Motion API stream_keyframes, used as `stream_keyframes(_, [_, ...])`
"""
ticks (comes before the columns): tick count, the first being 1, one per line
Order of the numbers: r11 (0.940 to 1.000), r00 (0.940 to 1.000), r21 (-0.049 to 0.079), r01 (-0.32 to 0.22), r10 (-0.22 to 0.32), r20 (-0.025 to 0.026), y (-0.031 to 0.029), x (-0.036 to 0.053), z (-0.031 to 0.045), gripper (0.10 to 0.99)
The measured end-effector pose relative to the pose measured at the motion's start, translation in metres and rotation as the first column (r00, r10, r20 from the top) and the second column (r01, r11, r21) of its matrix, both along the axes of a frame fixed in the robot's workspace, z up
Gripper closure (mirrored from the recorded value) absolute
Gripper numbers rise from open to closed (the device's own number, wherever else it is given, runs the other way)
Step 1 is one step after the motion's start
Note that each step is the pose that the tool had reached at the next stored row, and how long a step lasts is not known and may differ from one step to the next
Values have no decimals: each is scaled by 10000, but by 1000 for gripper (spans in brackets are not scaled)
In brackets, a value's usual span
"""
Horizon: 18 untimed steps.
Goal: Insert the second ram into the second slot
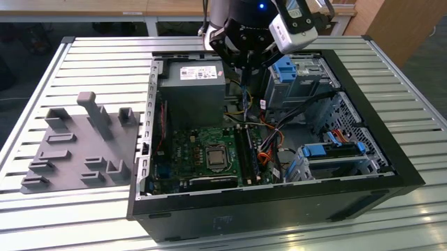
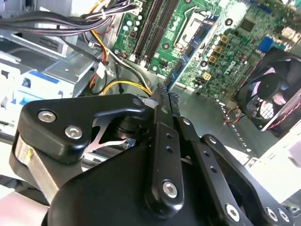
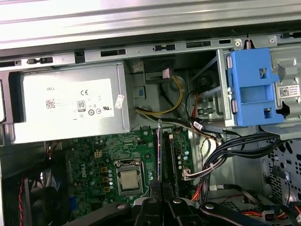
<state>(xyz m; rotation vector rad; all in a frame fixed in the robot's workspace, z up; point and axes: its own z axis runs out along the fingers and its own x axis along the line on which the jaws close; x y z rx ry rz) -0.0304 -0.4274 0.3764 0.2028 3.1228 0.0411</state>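
We see bright, even light; glare streaks the surface (image 1: 412, 222) at lower right of the exterior view.

This looks like a robotics lab or test workshop. A slatted aluminium tabletop (image 1: 91, 57) carries an opened desktop computer case (image 1: 279, 209) and a grey moulded fixture plate (image 1: 70, 157). A robot arm (image 1: 244, 31) hangs above, and wooden desks (image 1: 84, 6) stand behind.

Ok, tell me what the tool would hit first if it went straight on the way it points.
Probably the memory slots on the motherboard: the tool, shut on the second ram, points down at them. Depth is unclear.
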Motion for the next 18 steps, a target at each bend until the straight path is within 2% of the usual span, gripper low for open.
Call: stream_keyframes(18, [10000, 10000, -3, 34, -34, -6, -20, 0, -62, 965])
